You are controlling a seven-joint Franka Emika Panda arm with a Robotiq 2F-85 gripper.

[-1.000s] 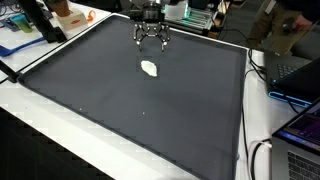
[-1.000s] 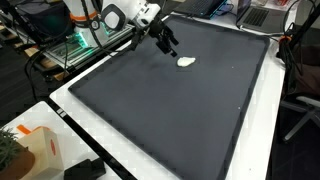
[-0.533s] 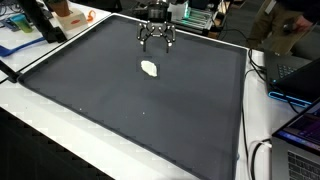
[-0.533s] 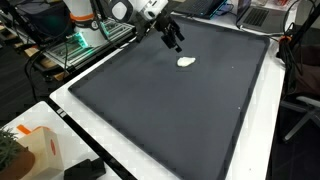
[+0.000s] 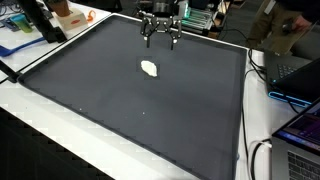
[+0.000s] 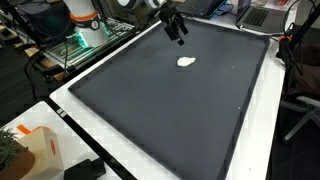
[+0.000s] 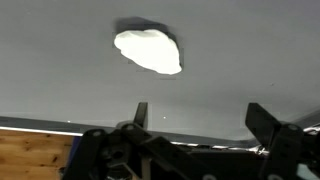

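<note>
The black two-fingered claw (image 5: 161, 41) is seen spread wide and empty, held in the air over the far edge of the dark grey fabric mat (image 5: 120, 110) laid on the white tabletop (image 5: 40, 135). The small white crumpled lump (image 5: 150, 68) is found below the claw and toward the mat's middle, well apart from it, lying alone. In the wrist view the lump (image 7: 149, 50) is shown beyond the fingertips (image 7: 140, 112), off to one side of the gap between them.

Several faults may be expected. Were the claw lowered without being centred, the lump could be nudged aside or pinched only at its edge and dropped. Because the lump lies so low, the mat itself could be caught by the fingertips and rucked up. The cluttered equipment just behind the claw could be struck by a careless swing.

No container is seen beside the claw. Far from it, at the tabletop's near corner, what seems to be an orange-and-white carton (image 6: 35, 150) is visible; its contents cannot be made out.
</note>
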